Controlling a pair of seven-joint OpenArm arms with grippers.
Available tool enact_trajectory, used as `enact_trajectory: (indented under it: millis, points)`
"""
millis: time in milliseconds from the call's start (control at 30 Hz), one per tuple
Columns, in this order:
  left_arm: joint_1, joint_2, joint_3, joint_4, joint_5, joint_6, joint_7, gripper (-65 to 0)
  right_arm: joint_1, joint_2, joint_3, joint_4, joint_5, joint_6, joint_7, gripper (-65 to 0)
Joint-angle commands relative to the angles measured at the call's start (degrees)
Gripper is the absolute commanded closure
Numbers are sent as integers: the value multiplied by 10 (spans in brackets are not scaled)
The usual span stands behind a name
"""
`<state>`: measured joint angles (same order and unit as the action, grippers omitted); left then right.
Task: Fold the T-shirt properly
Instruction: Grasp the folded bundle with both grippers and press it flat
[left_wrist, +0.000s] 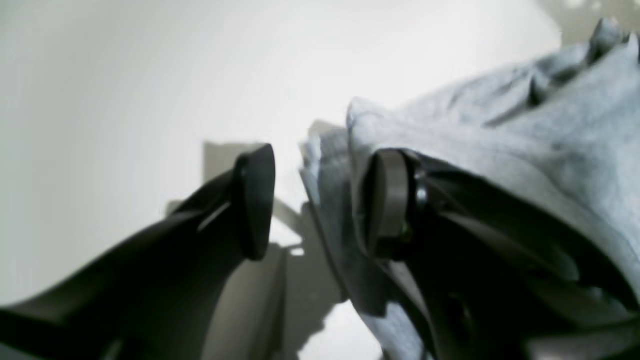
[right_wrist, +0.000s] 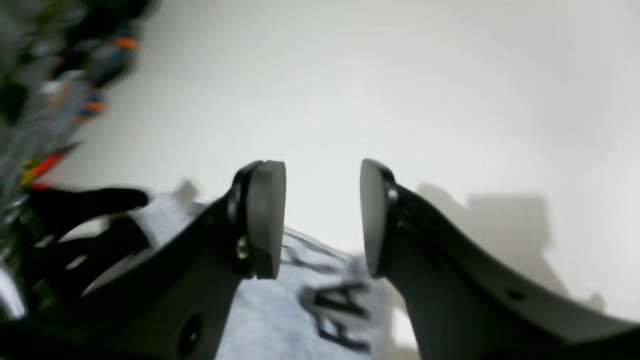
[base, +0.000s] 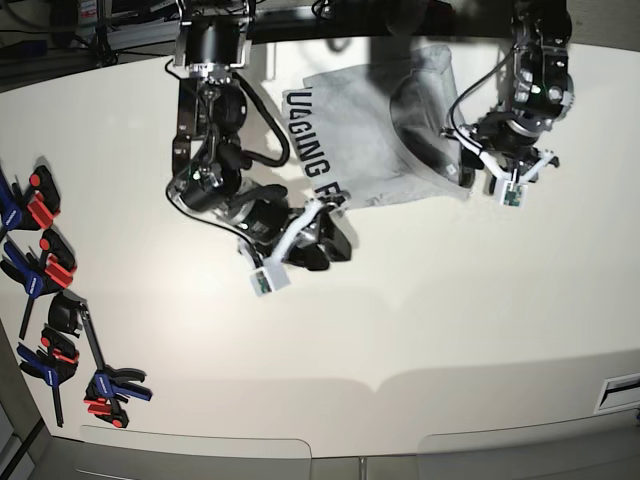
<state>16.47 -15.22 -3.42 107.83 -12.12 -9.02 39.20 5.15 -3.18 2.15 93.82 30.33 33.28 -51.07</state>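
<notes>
The light grey T-shirt (base: 370, 140) lies mostly flat, partly folded, at the far middle of the white table (base: 420, 320), black lettering facing up. My right gripper (base: 322, 234) hovers at the shirt's near left corner. In the right wrist view it (right_wrist: 318, 220) is open and empty, with the lettered cloth (right_wrist: 280, 320) below its fingers. My left gripper (base: 500, 172) is at the shirt's right corner. In the left wrist view it (left_wrist: 322, 205) is open. The shirt's (left_wrist: 550, 125) bunched edge sits between the fingers and drapes over the right finger (left_wrist: 387, 205).
Several blue, red and black clamps (base: 45, 270) lie along the table's left edge. A cutout in the table's front edge (base: 380, 385) shows near the bottom. Cables and equipment stand behind the table at the top.
</notes>
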Motion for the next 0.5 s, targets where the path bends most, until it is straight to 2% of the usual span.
enact_trajectory:
  millis: [0,133,300,367,467]
  points:
    - [-4,-9,-3,14,10,11,-13,-262,14,-2,-3,11,23,21,8,-235]
    - [-3,-26,-3,14,14,10,-3,-262,15,-2,-29,11,33,55,3,-235]
    - [2,-46,-3,14,-30,-23,37,-262,15,-2,-93,11,26,65,-14,-235]
    - [8,-52,-3,14,-34,-43,44,-262,15,-2,-117,11,26,64,-15,-235]
    - [9,-62,-3,14,-56,-94,93,-262,15,-2,-147,11,26,65,-18,-235]
